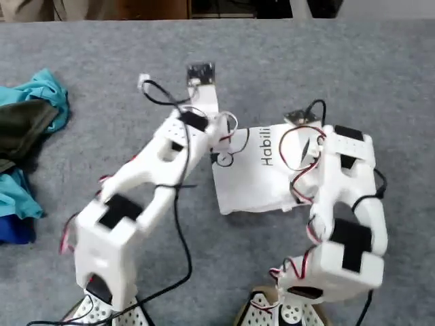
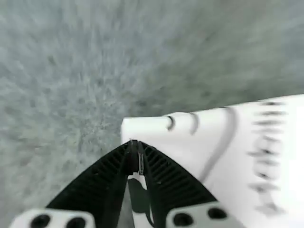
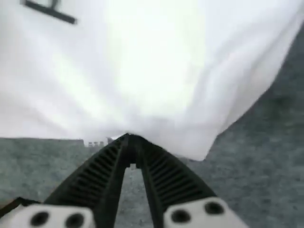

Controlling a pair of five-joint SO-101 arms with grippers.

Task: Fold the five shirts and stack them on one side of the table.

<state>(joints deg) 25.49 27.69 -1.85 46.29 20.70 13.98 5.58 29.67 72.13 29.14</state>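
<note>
A white shirt (image 1: 255, 180) with black print lies partly folded on the grey table (image 1: 340, 61), between the two arms. My left gripper (image 1: 217, 151) is at its left edge, and in the left wrist view the fingertips (image 2: 134, 145) meet, shut on the white shirt (image 2: 228, 152) near a corner. My right gripper (image 1: 299, 191) is at the shirt's near right edge. In the right wrist view that gripper (image 3: 128, 138) is shut on the hem of the white shirt (image 3: 156, 71), which hangs bunched above it.
A loose pile lies at the table's left edge: a teal shirt (image 1: 44, 92), a dark green one (image 1: 24, 122) and a blue one (image 1: 13, 227). Grey cloth stretches bare behind and to the right of the arms.
</note>
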